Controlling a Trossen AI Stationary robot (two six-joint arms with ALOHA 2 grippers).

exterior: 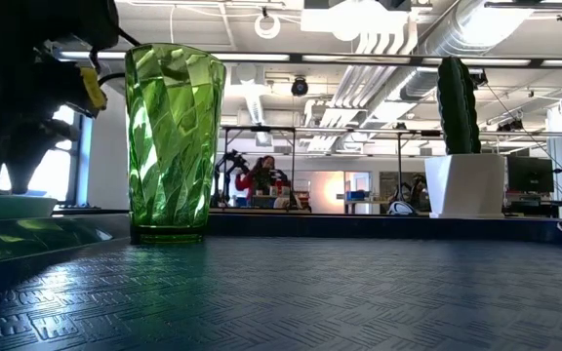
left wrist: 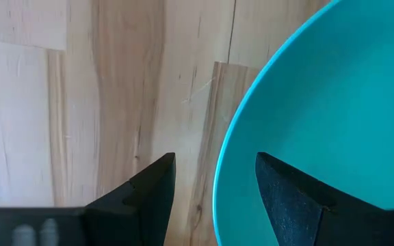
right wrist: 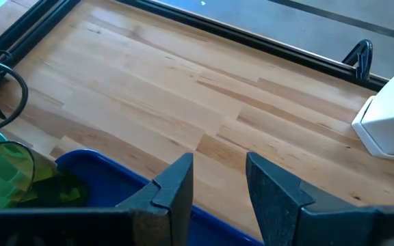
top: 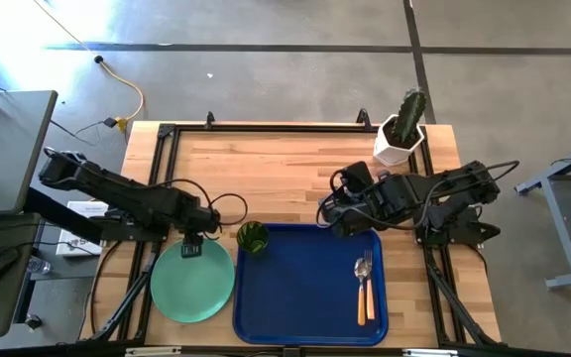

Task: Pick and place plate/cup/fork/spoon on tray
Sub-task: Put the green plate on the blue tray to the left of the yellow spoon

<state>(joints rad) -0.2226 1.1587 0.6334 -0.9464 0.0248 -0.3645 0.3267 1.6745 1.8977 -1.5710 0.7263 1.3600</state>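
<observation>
table [top: 285, 169]: light butcher-block wood in a black frame, grey floor all round
room: open office with ceiling ducts; a person sits way back
tray [top: 310, 315]: at 6 o'clock; cup [top: 252, 237] in its 10 o'clock corner, fork [top: 368, 287] and spoon [top: 359, 290] at 3
plate [top: 192, 283]: on the wood, touching the tray's 9 o'clock side
left gripper [top: 191, 248]: fingers spread, straddling the plate's rim, not clamped
right gripper [top: 341, 226]: parted, empty, above the tray's 1 o'clock corner
writing: none readable
</observation>
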